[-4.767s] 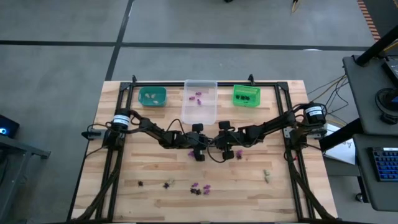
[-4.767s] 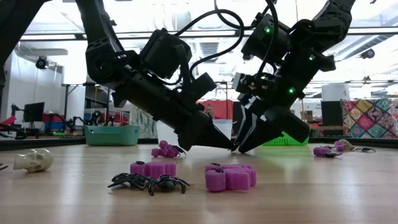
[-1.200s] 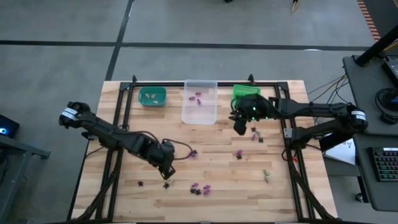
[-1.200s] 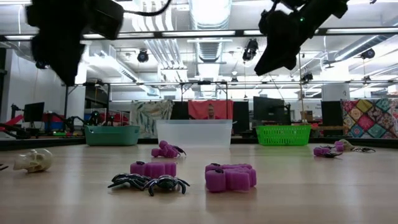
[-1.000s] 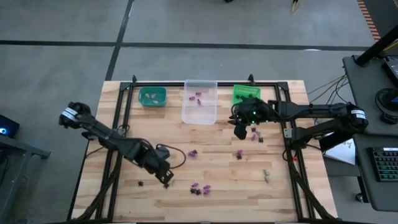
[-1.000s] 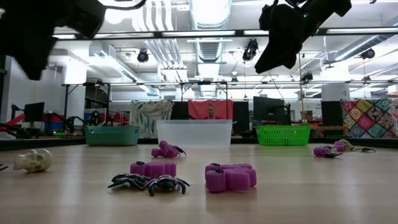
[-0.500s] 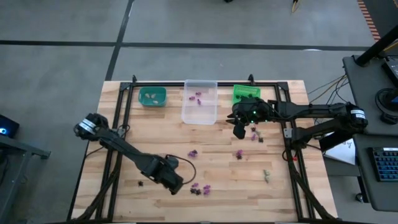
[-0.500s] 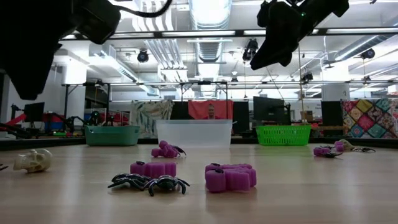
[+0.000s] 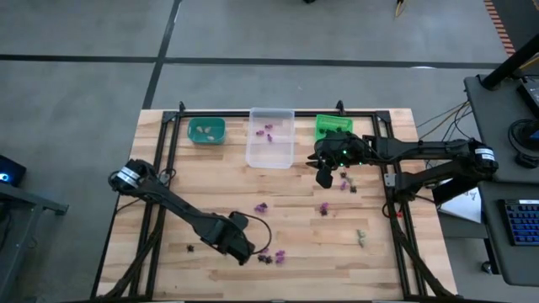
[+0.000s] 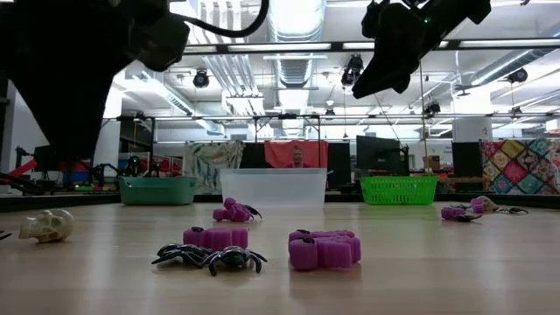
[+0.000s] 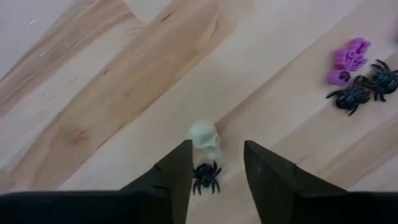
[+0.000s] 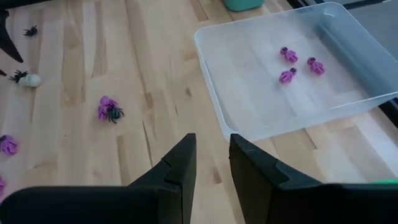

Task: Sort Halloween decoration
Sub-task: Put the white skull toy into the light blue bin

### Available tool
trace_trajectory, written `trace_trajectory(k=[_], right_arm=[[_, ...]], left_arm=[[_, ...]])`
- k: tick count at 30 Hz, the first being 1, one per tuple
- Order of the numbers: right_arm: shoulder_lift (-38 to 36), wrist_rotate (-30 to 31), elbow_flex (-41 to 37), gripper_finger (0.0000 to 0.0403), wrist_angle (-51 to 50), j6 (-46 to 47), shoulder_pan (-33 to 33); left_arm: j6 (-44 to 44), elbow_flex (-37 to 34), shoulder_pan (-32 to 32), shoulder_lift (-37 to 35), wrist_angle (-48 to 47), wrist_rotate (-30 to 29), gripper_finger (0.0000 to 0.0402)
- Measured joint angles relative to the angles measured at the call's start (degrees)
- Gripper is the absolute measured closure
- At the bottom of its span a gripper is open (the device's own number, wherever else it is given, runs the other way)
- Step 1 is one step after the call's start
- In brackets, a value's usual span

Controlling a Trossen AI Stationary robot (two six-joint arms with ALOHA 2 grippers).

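The Halloween decoration lies scattered as tiny trinkets on the wooden table. A pale skull (image 11: 205,135) and a black spider (image 11: 205,177) lie under my left gripper (image 11: 217,149), which hovers open near the table's front edge (image 9: 246,252). The spider lies between its fingers, untouched. A purple piece (image 11: 349,57) and black spiders (image 11: 364,90) lie nearby. My right gripper (image 12: 211,142) hangs open and empty above the table just in front of the green bin (image 9: 333,128), with nothing between its fingers.
At the table's far edge stand a teal bin (image 9: 206,130), a clear bin (image 9: 270,143) with three purple pieces (image 12: 297,64), and the green bin. Loose trinkets lie mid-table (image 9: 261,207) (image 9: 323,209), at the right (image 9: 360,238) and front left (image 9: 190,248).
My left gripper has moved toward the table's near edge and to the left, ending over the skull and spider beside the front purple pieces. My right gripper has stayed in front of the green bin.
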Motion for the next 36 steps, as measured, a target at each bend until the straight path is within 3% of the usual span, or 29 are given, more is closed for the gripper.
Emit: trace_trajectory(k=[7, 28, 32, 36], right_arm=[[0.0, 0.0, 0.0, 0.031, -0.8, 0.2, 0.0], [0.0, 0.0, 0.0, 0.0313, -1.3, 0.7, 0.0], [0.0, 0.0, 0.0, 0.0317, -1.4, 0.7, 0.0], [0.0, 0.0, 0.0, 0.0313, -1.3, 0.7, 0.0]], left_arm=[[-2.3, -3.1, -0.4, 0.1, 2.8, -1.4, 0.023], [-6.0, -13.5, -0.9, 0.0, 18.1, -0.4, 0.0228], [-6.3, -13.8, -0.9, -0.1, 18.2, -0.4, 0.024], [-6.4, -13.9, -0.9, -0.1, 17.9, -0.4, 0.0279]])
